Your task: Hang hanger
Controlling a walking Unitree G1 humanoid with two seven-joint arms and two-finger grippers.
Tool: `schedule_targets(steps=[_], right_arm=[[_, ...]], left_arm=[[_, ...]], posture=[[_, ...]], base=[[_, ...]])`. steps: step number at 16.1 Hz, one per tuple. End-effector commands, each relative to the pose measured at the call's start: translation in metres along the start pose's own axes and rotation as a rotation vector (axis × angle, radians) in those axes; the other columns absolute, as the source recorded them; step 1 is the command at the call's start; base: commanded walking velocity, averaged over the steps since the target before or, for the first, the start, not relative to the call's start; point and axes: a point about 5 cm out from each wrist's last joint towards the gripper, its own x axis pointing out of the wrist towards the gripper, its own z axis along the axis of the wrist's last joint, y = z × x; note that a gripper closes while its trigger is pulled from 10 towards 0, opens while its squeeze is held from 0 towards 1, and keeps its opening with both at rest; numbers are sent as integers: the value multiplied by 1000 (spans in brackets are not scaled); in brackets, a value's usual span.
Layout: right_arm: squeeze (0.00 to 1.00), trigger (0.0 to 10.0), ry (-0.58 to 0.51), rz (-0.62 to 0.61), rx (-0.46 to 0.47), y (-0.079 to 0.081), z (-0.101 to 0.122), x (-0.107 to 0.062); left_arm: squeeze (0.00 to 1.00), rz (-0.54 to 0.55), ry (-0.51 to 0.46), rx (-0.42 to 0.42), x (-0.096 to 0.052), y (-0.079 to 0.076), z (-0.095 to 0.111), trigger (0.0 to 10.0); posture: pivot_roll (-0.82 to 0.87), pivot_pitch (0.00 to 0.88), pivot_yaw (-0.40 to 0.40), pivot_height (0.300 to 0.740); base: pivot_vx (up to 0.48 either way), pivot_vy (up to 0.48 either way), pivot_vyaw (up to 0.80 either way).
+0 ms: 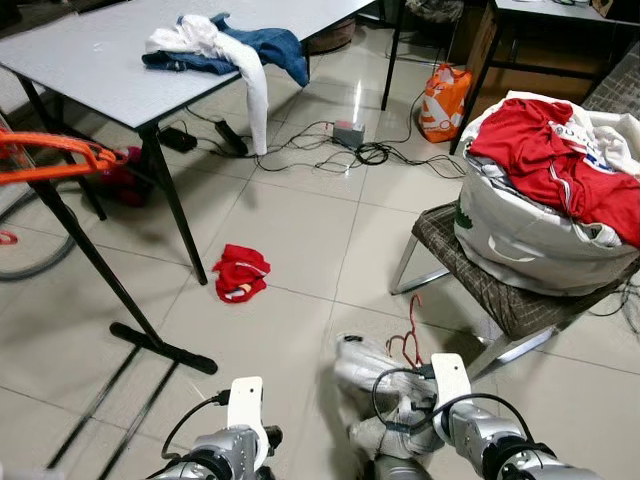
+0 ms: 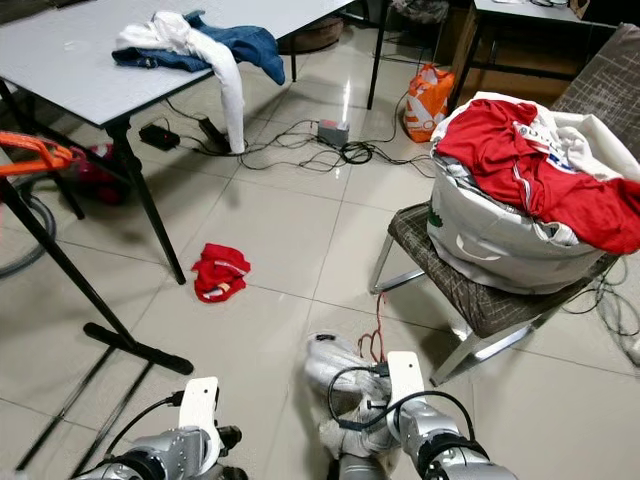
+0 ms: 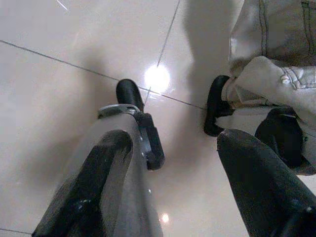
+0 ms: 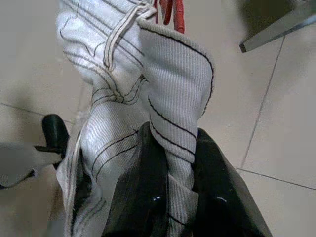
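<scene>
Ribbed white garment (image 4: 168, 98) pinched between right gripper (image 4: 173, 197) fingers.

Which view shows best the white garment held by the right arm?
The right wrist view: the right claw is shut on the white striped garment, seams and red hanger close up. Both eye views show it small, low between the arms; the left wrist view shows its edge.

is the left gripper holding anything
No, the left gripper has its fingers spread apart with just bare floor tiles between them.

The white garment (image 4: 148, 94) has thin black stripes; the hanger (image 4: 170, 12) is red; the table (image 1: 90, 60) is grey.
</scene>
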Motion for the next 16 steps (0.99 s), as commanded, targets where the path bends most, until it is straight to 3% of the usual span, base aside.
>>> schedule_targets(steps=[1, 5, 9, 16], right_arm=[[0, 0, 23, 0, -46, -6, -5, -1], [0, 0, 37, -3, -139, -12, -10, -1], [0, 0, 11, 34, -202, -8, -2, -1], [0, 0, -31, 39, -216, 6, 11, 0]], left_arm=[[0, 6, -6, 16, 0, 2, 1, 10000], [0, 19, -12, 64, 0, 12, -3, 10000], [0, 25, -37, -54, -1, 22, 1, 10000], [0, 26, -106, -62, -5, 34, 26, 10000]], posture=[[-139, 66, -61, 740], [-78, 67, -91, 740], [31, 70, -119, 740], [107, 49, -90, 740]], base=[[0, 0, 0], [0, 0, 0], [0, 0, 0], [0, 0, 0]])
